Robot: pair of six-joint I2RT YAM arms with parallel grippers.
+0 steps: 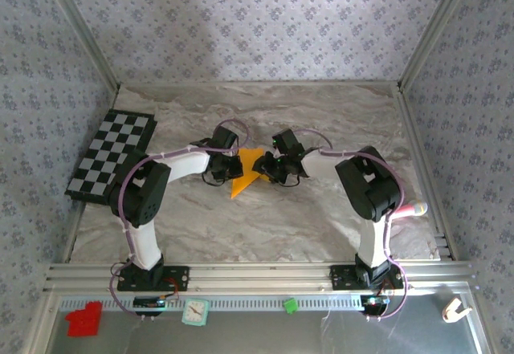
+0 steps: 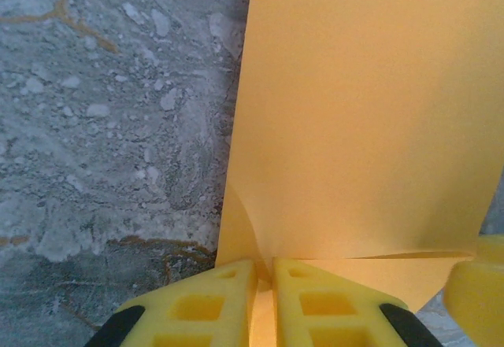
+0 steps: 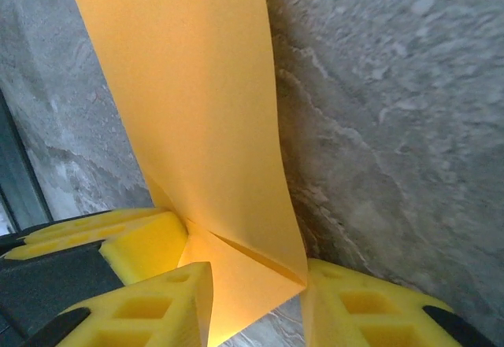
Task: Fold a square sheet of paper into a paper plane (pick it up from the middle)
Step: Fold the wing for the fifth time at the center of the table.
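Observation:
The square sheet of paper (image 1: 247, 171) is orange and part-folded. It is raised off the marble table (image 1: 265, 217) near its middle, between my two grippers. My left gripper (image 1: 227, 164) pinches a creased edge of it; in the left wrist view its jaws (image 2: 265, 284) are shut on the paper (image 2: 362, 127), which rises away from them. My right gripper (image 1: 271, 168) is at the sheet's other side. In the right wrist view the paper (image 3: 205, 127) has a folded corner lying between that gripper's (image 3: 258, 278) spread fingers, touching the right finger (image 3: 354, 308). No finished paper plane shape is seen.
A black-and-white checkered mat (image 1: 112, 155) lies at the table's left edge. A pink-handled tool (image 1: 411, 209) lies at the right edge. On the near ledge sit a red block (image 1: 84, 319), a small clock (image 1: 194, 312) and a green block (image 1: 290, 305). Patterned walls close in three sides.

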